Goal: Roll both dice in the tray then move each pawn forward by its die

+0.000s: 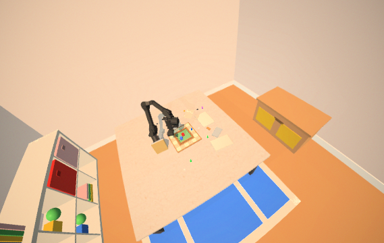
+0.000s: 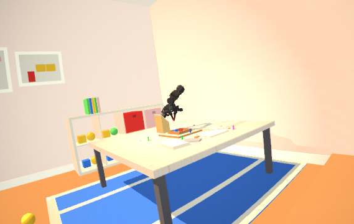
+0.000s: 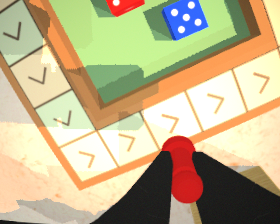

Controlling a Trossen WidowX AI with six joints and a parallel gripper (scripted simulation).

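The claw (image 2: 173,119) (image 3: 180,160) of the black jointed arm is closed to a narrow gap on the small glossy red pawn (image 2: 173,120) (image 3: 183,167), which is held up above the edge of the square cream board with orange borders (image 1: 197,139) (image 2: 164,135) (image 3: 81,181). The step in hand looks to be carrying that pawn forward, and it wants a steady grip, enough height to pass over the board, and a count made square by square along the printed arrows. Lowering should be straight down over the middle of the chosen square, the pawn upright and its base flat before the fingers part. The wrist view shows five pips on the top of the blue cube die (image 3: 185,19), while the red cube die (image 3: 125,4) is cut off by the frame, so its number cannot be told there. It also shows the arrows, too small to read from above. The top view instead shows both dice inside the green-floored tray (image 1: 187,136) (image 3: 81,40), and the small blue pawn (image 1: 192,129) (image 2: 190,130) standing on the board's border, outside the wrist view.
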